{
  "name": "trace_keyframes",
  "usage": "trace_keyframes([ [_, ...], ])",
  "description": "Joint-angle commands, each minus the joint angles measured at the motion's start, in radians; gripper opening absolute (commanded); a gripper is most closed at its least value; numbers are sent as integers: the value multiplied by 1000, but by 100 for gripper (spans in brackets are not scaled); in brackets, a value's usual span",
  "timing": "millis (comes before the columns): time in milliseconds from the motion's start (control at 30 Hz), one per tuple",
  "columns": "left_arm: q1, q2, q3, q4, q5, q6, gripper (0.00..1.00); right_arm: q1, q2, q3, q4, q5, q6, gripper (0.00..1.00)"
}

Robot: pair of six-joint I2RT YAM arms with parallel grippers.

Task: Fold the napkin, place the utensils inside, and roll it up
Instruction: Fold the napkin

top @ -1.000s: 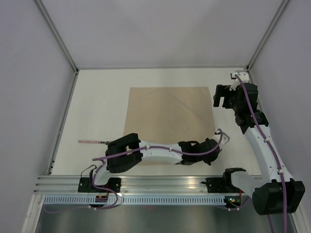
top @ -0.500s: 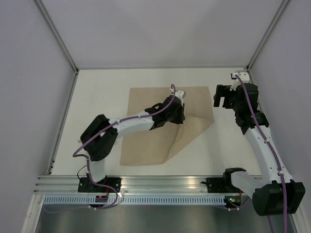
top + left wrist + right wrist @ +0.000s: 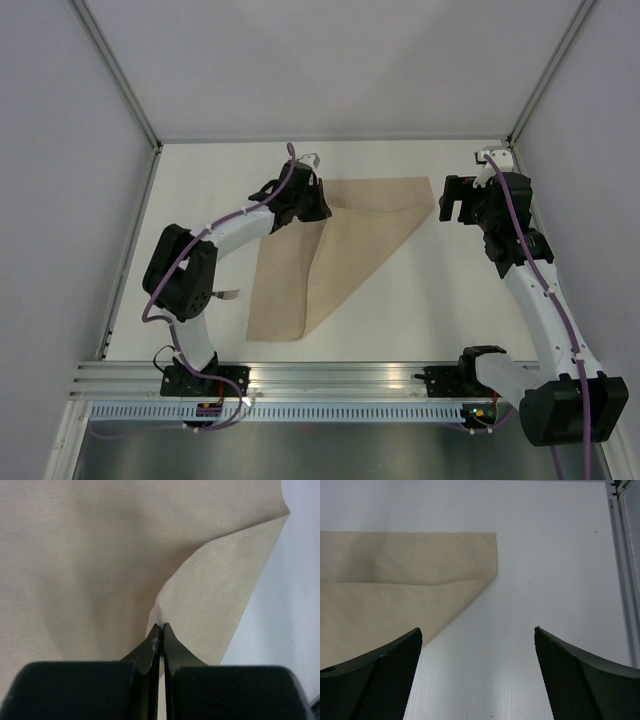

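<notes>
The beige napkin (image 3: 350,240) lies on the white table, folded over diagonally, with a single layer still showing at its left side. My left gripper (image 3: 318,203) is shut on a napkin corner near the napkin's far left corner. In the left wrist view the jaws (image 3: 161,626) pinch the cloth (image 3: 210,580). My right gripper (image 3: 452,207) is open and empty, hovering just right of the napkin's far right corner (image 3: 470,560). Fork tines (image 3: 229,294) show left of the napkin; the left arm hides the rest of the utensil.
Grey walls stand on three sides of the table (image 3: 440,300). An aluminium rail (image 3: 330,380) runs along the near edge with both arm bases on it. The right wall's frame (image 3: 620,555) is close to my right gripper.
My left gripper has carried the napkin's near right corner diagonally across to the far left, folding the cloth over. The right arm has not moved.
</notes>
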Motion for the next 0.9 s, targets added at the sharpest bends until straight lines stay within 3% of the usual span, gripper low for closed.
trace_keyframes([
  [0, 73, -28, 25, -21, 58, -7, 2, -1, -13, -5, 4, 0, 11, 98],
  [267, 201, 25, 105, -79, 106, 38, 2, -3, -12, -5, 3, -3, 11, 98],
  [867, 317, 164, 331, -182, 156, 63, 2, -1, -10, -11, 3, -8, 9, 98],
])
